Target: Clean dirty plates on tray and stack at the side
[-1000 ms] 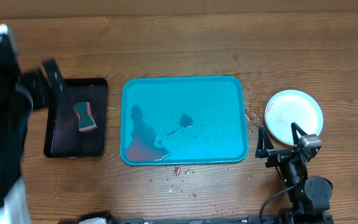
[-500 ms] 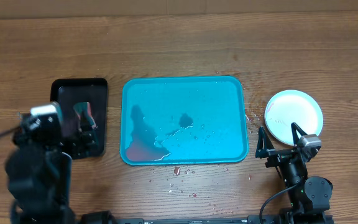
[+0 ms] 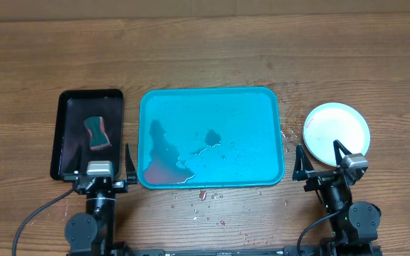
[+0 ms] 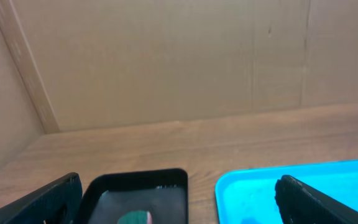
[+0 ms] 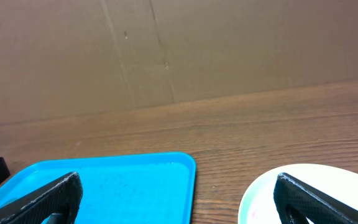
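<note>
The teal tray (image 3: 212,107) lies mid-table with no plate on it, only wet patches and a reddish smear (image 3: 164,168). A white plate (image 3: 337,131) sits on the table to its right; a pale rim shows under it, but no yellow-green or light blue plate shows separately. My left gripper (image 3: 100,158) is open and empty at the front edge of the black tray (image 3: 62,135). My right gripper (image 3: 319,152) is open and empty just in front of the white plate. The wrist views show the teal tray (image 4: 260,186) (image 5: 117,177), the plate (image 5: 303,183) and open grippers (image 4: 179,205) (image 5: 176,205).
A green and pink sponge (image 3: 97,133) lies in the black tray (image 4: 138,186). Red and wet specks (image 3: 205,195) dot the wood in front of the teal tray. A cardboard wall (image 4: 166,62) stands at the back of the table.
My left arm has come down from high at the left and is still moving, above the front of the black tray, open. The right arm, plate and trays have not moved.
</note>
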Controlling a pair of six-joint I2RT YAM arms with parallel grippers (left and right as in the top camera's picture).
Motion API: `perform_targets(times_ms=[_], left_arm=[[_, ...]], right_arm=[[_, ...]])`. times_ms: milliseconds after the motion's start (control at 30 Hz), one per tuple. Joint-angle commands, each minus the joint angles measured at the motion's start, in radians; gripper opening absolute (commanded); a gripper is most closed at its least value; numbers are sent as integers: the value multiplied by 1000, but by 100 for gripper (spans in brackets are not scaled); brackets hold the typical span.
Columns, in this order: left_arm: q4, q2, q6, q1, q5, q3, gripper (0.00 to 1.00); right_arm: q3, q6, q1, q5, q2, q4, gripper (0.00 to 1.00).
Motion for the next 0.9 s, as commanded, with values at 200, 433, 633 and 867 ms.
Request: perform_targets(times_ms=[200, 433, 633, 867], left_arm=[[-4, -25, 84, -14, -10, -121, 100], [-4, -24, 43, -15, -5, -119, 100], [-4, -24, 43, -15, -5, -119, 100], [-4, -24, 43, -15, -5, -119, 100]], right_arm=[[-10, -14, -2, 8, -7, 5, 100], [-10, -14, -2, 8, -7, 5, 100], [-10, -14, -2, 8, -7, 5, 100], [-10, -14, -2, 8, -7, 5, 100]])
